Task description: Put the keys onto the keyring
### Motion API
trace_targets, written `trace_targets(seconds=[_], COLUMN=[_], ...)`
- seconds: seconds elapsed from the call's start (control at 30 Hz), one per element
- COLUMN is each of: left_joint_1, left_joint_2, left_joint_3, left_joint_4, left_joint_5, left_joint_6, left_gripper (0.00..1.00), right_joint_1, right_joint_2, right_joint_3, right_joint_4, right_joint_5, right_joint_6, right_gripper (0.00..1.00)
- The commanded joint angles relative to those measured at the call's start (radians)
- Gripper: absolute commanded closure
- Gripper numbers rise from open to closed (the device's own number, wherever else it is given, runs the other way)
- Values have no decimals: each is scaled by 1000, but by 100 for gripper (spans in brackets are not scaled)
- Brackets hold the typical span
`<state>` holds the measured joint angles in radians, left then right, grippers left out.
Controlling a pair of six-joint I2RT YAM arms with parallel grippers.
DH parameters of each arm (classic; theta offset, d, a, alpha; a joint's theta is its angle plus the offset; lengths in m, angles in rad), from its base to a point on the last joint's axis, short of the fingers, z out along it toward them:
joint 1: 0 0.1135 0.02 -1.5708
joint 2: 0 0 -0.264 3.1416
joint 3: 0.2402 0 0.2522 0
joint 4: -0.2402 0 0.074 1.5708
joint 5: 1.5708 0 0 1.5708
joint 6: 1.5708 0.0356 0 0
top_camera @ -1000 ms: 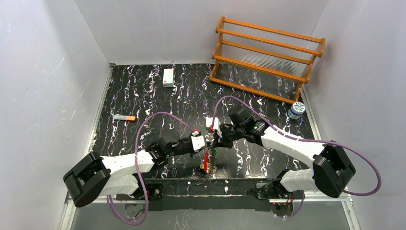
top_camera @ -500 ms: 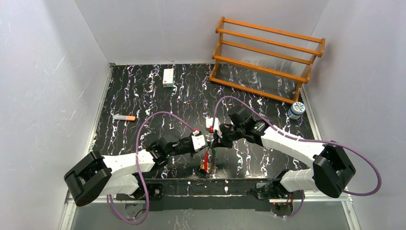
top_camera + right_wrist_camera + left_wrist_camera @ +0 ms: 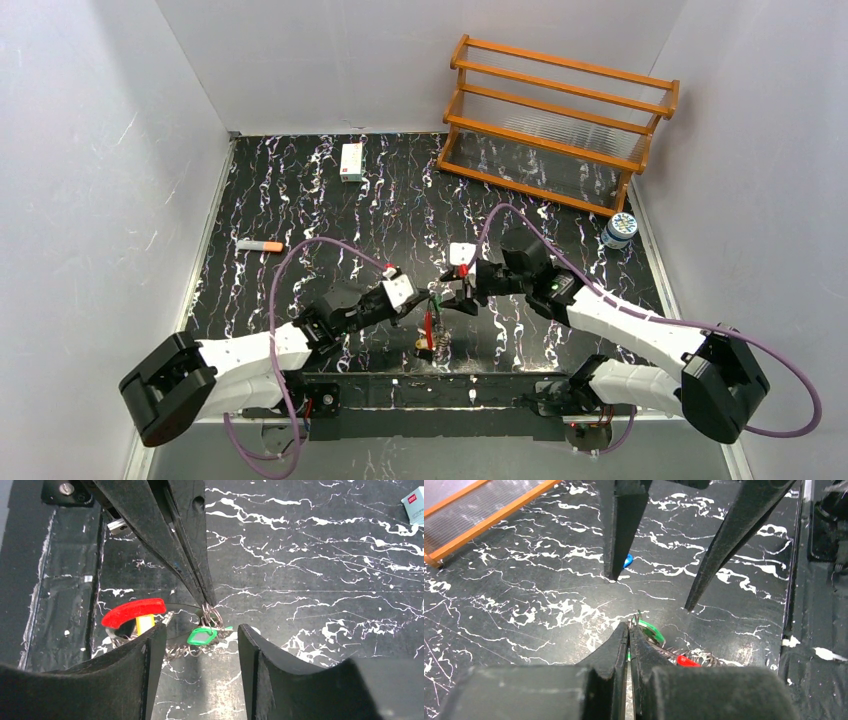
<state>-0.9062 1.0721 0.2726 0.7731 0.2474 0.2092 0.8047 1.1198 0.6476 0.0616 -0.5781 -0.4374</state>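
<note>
pinches the thin wire of the keyring (image 3: 429, 325) in the left gripper (image 3: 629, 627), jaws closed tight on it, ring hanging toward the counter (image 3: 300, 200), with red segment (image 3: 132, 612) and green key (image 3: 202, 636) seemingly threaded already. hovers the right gripper (image 3: 455, 298) just to the right, jaws spread, holding nothing. leaves the blue key (image 3: 626, 560) lying alone on the counter beyond them. best done by keeping the ring steady with its opening turned right, then fetching the blue key by its tag. nothing in the way — marker (image 3: 262, 246) and white box (image 3: 351, 161) well off left, wooden rack (image 3: 560, 120) far back right.
</note>
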Motion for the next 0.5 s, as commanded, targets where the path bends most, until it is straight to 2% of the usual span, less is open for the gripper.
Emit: trace_targets(seconds=[0.0, 0.17, 0.33, 0.47], left_joint_1=[-3, -3, -2, -2], left_joint_2=[-61, -113, -150, -153], left_joint_3=[-34, -74, -97, -101], left_joint_4=[127, 206, 243, 256], left_joint_5=[-49, -40, 11, 30], left_joint_6=[-72, -69, -64, -70], left_gripper=[100, 100, 100, 100], right_joint_1=[-25, -60, -109, -114], right_joint_2=[-24, -33, -44, -22], right_joint_3=[-36, -84, -132, -132], right_joint_4=[203, 338, 493, 552], right_joint_5=[-88, -165, -265, -326], right_joint_6=[77, 145, 231, 244], right_gripper=[40, 54, 56, 56])
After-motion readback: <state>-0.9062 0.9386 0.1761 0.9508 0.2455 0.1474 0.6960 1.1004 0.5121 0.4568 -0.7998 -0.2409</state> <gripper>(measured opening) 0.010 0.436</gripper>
